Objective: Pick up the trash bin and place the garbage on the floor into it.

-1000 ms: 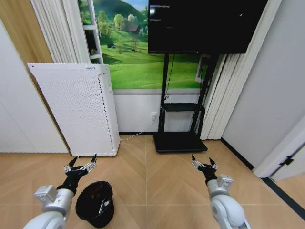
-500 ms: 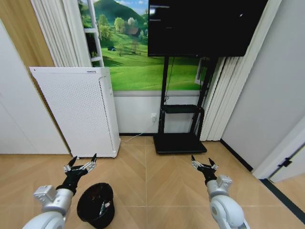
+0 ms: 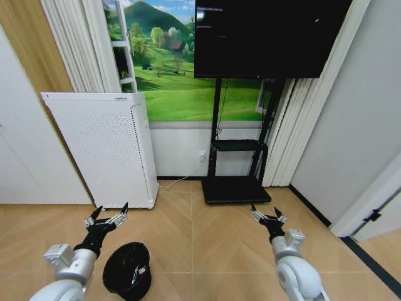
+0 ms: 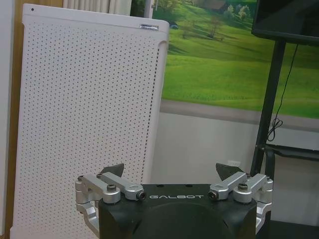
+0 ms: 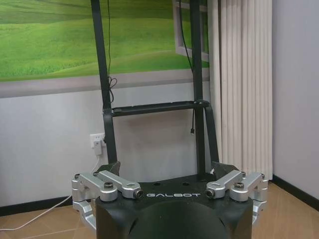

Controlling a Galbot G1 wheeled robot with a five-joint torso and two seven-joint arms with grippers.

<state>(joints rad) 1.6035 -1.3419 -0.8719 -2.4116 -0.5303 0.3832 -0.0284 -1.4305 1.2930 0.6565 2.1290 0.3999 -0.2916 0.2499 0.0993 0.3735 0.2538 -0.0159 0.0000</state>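
The trash bin [image 3: 127, 269], small, black and round, stands on the wood floor at my lower left, and something pale shows inside its mouth. My left gripper [image 3: 106, 214] hangs open just beyond and slightly left of the bin's rim, holding nothing. In the left wrist view the left gripper [image 4: 172, 172] faces the white air purifier with its fingers spread. My right gripper [image 3: 267, 216] is open over bare floor at the right, far from the bin. The right gripper [image 5: 164, 169] points at the TV stand in the right wrist view. The garbage is out of view.
A tall white air purifier [image 3: 100, 147] stands against the wall behind the bin. A black TV stand [image 3: 235, 182] with a flat base carries a TV [image 3: 269, 31] at centre back. Curtains [image 3: 285, 132] and a white door frame [image 3: 369, 197] are on the right.
The whole head view has shifted a little, so the camera moved. The purifier and bin sit slightly lower and more to the right. Both grippers hold the same open pose.
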